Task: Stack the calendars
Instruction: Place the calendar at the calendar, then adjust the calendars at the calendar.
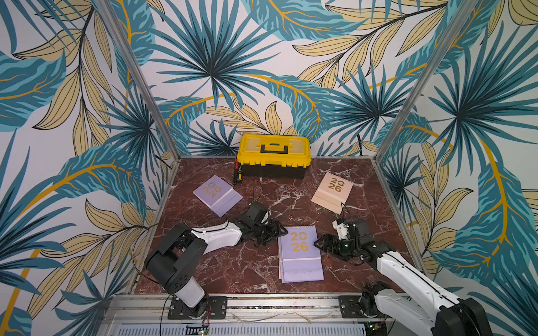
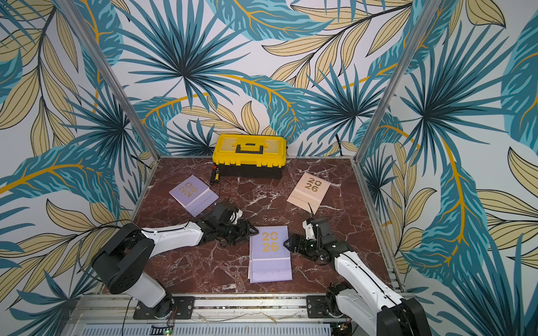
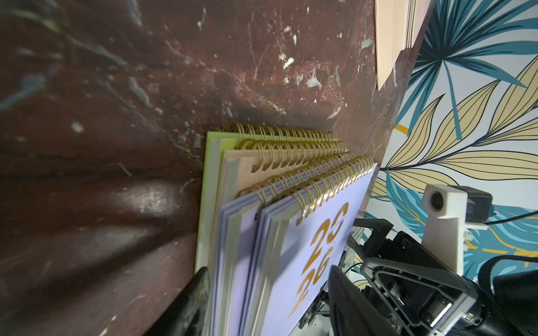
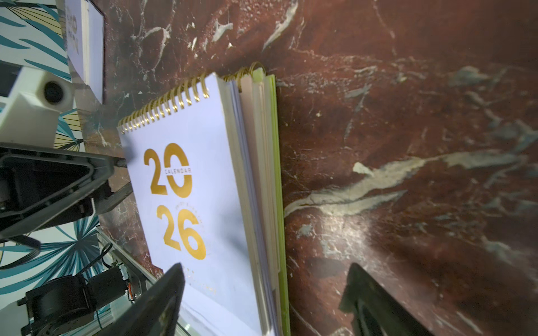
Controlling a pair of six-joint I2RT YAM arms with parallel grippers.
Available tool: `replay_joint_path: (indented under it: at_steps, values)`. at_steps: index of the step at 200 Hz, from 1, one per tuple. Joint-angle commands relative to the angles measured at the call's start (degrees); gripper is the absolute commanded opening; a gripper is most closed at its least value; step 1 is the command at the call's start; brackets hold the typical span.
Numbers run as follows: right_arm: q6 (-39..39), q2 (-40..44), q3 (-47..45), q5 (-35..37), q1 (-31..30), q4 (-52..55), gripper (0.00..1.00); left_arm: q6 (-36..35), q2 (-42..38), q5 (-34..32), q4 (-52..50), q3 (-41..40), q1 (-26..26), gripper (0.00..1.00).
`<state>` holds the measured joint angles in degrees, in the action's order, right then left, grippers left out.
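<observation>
Lilac-topped calendar stack point(image 1: 301, 261) — gold "2026" — left gripper point(image 1: 283, 232), right gripper point(image 1: 318, 243) both wide.

Marble tabletop point(image 1: 233, 270) bears toolbox point(image 1: 273, 158), calendar stack point(image 1: 300, 253), lilac calendar point(image 1: 217, 195), peach calendar point(image 1: 332, 193), perhaps pens point(image 1: 237, 174).

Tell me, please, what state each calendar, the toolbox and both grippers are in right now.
calendar stack: four lying flat, lilac on top, lime green at bottom.
lilac calendar: flat, alone, unstacked.
peach-pink calendar: flat, alone, unstacked.
yellow toolbox: lid shut.
left gripper: open, at stack's edge.
right gripper: open, at stack's edge.
</observation>
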<state>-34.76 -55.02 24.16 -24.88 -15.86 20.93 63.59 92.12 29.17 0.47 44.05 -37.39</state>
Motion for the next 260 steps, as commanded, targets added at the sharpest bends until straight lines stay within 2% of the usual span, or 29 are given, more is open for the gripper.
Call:
replay_joint_path:
  at_steps: [1,42,102,138,159,177,195,216,238,260]
  values:
    - [-0.79,-0.01,1.06,0.23,-1.03,1.06,0.87,-0.21,0.15,1.02,2.65,0.57,0.29,0.65]
    - [-2.98,-3.6,0.95,0.1,-4.58,-3.63,0.87,1.11,1.36,2.15,5.05,0.8,0.29,0.66]
    - [-3.09,-5.76,3.94,2.62,-7.09,-3.09,0.87,2.02,1.22,1.55,5.51,0.31,0.39,0.66]
    - [1.96,-1.04,8.76,9.08,-7.1,8.92,0.87,2.5,-3.16,-0.93,4.97,-2.69,2.05,0.66]
    - [4.37,0.3,11.35,14.19,-7.01,15.89,0.85,0.14,-5.59,-4.11,-0.99,-2.65,2.84,0.66]
    - [4.98,-1.08,13.82,18.55,-7.08,21.25,0.77,-2.94,-6.26,-6.52,-7.01,-1.3,2.8,0.65]
    - [4.24,-3.11,15.7,21.43,-7.28,24.04,0.66,-6.25,-6.33,-10.1,-14.14,1.09,2.1,0.55]
    - [3.73,-4.92,17.93,26.94,-8.14,27.14,0.5,-8.53,-5.9,-12.86,-19.89,3.05,0.88,0.32]
    - [3.58,-7.64,19.66,29.32,-9.2,28.37,0.34,-9.7,-5.0,-15.43,-23.02,4.87,-0.72,0.11]
    - [3.1,-11.09,19.78,29.15,-10.86,26.25,0.21,-9.76,-3.12,-15.38,-23.13,5.83,-1.49,0.0]
